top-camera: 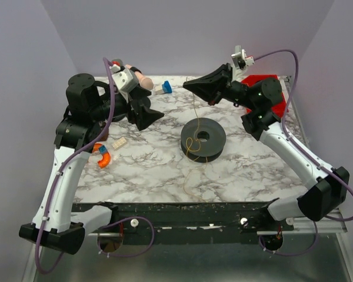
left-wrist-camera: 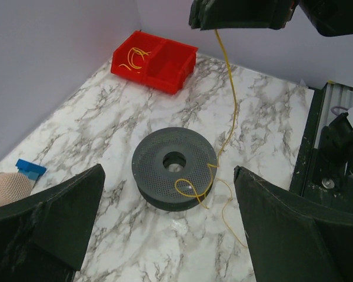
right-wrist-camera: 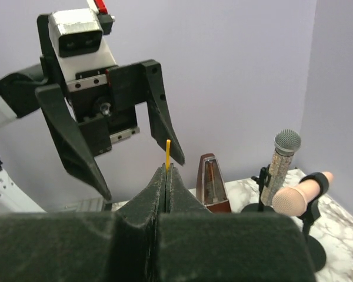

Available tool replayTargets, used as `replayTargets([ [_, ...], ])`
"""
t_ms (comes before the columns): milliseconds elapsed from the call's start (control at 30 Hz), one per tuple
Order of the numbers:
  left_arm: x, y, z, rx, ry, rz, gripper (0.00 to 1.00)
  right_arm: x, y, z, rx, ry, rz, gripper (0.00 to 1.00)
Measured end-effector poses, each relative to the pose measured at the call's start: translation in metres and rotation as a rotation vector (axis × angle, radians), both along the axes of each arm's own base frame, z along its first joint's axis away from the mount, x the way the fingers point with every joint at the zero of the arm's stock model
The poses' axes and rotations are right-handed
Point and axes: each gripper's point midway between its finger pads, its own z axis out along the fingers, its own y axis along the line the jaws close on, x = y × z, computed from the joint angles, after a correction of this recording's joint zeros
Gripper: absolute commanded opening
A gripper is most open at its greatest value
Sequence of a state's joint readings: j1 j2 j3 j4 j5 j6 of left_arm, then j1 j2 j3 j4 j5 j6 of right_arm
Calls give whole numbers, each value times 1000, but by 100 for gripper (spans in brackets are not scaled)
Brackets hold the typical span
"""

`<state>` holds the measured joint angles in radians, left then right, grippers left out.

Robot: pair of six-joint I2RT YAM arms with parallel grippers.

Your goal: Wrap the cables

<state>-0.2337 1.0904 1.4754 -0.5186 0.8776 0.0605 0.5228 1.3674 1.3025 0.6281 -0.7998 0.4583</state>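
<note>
2-compartment red bin (left-wrist-camera: pixel 165 82), upper left: yellow cables (left-wrist-camera: pixel 134 57) are held in its left half. Left fingers (right-wrist-camera: pixel 159 111) are spread; a cable (right-wrist-camera: pixel 167 150) is pinched by right fingers (right-wrist-camera: pixel 144 205).

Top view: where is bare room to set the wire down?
Front-right, between spool and right arm; front-left, between orange piece and wire. Far-left corner by the left fingers is crowded.
</note>
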Motion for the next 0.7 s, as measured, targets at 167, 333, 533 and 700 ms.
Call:
replayTargets([
  [167, 18, -23, -7, -17, 34, -25, 99, 6, 22, 4, 26, 44, 15, 1],
  [333, 18, -53, -19, -16, 75, -100, 97, 1, 23, 21, 66, 38, 10, 1],
  [533, 17, -74, -18, -39, 103, -171, 85, 8, 21, 28, 98, 64, -25, 1],
  [700, 2, -83, -15, -53, 114, -252, 84, 17, 21, 28, 115, 81, -61, 1],
])
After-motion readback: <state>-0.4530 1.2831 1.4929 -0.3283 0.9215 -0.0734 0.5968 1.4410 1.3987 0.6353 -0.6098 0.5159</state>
